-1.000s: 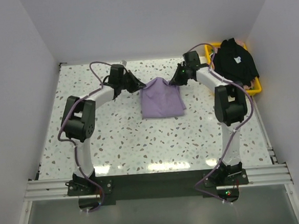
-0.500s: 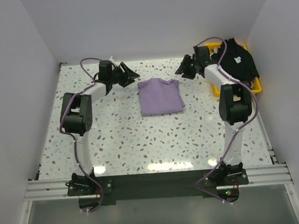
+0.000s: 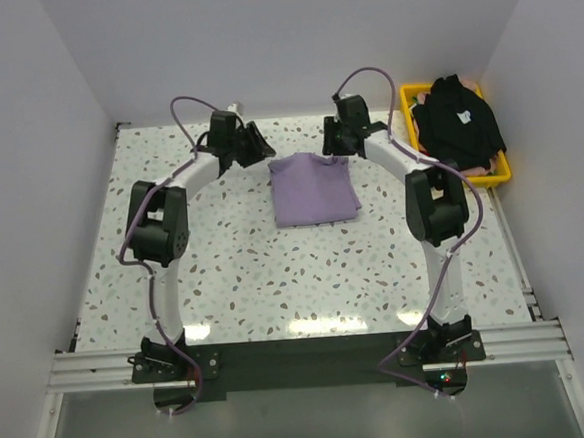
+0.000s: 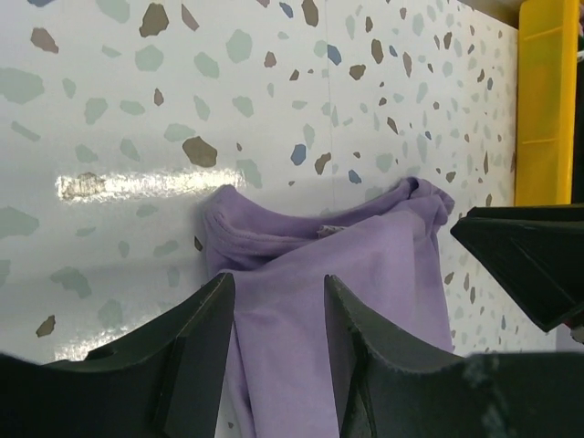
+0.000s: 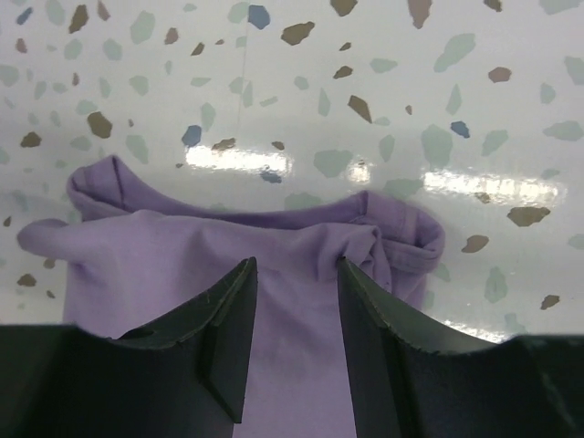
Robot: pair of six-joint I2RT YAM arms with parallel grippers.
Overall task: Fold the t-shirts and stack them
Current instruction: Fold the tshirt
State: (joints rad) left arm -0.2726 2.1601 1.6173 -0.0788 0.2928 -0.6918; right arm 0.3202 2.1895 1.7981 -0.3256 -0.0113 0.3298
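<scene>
Overhead gives you purple shirt folded flat, centre; black shirt on basket. Wrist views show you left gripper, right gripper spread, empty, over purple shirt's edge.

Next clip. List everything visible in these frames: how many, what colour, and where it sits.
lavender t-shirt: one, lavender-purple, folded flat at the far middle of the table.
black t-shirt: one, black with a small white mark, heaped in the basket.
basket: one, yellow plastic, at the table's far right corner.
table: one, white with coloured speckles, enclosed by pale walls.
left gripper: one, black, open and holding nothing, at the lavender t-shirt's far left corner.
right gripper: one, black, open and holding nothing, at the lavender t-shirt's far right corner.
</scene>
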